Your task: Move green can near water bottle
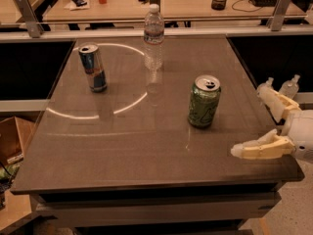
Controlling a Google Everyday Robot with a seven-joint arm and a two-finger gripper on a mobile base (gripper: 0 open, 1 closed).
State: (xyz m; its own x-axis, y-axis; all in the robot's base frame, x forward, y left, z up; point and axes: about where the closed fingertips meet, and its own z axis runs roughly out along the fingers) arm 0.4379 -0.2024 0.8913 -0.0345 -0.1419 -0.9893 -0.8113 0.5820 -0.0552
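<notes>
The green can (pixel 204 102) stands upright right of the middle of the grey table (pixel 122 146). The water bottle (pixel 153 38) stands upright at the far middle of the table, well behind and left of the can. My gripper (pixel 249 119) is at the table's right edge, to the right of and a little nearer than the can. Its two pale fingers (pixel 259 150) are spread wide apart and hold nothing. The gripper is apart from the can.
A taller blue-and-silver can (pixel 93 67) stands at the far left of the table. A desk (pixel 127 4) with a red cup and other items runs behind a rail. A cardboard box (pixel 10 141) sits on the floor at left.
</notes>
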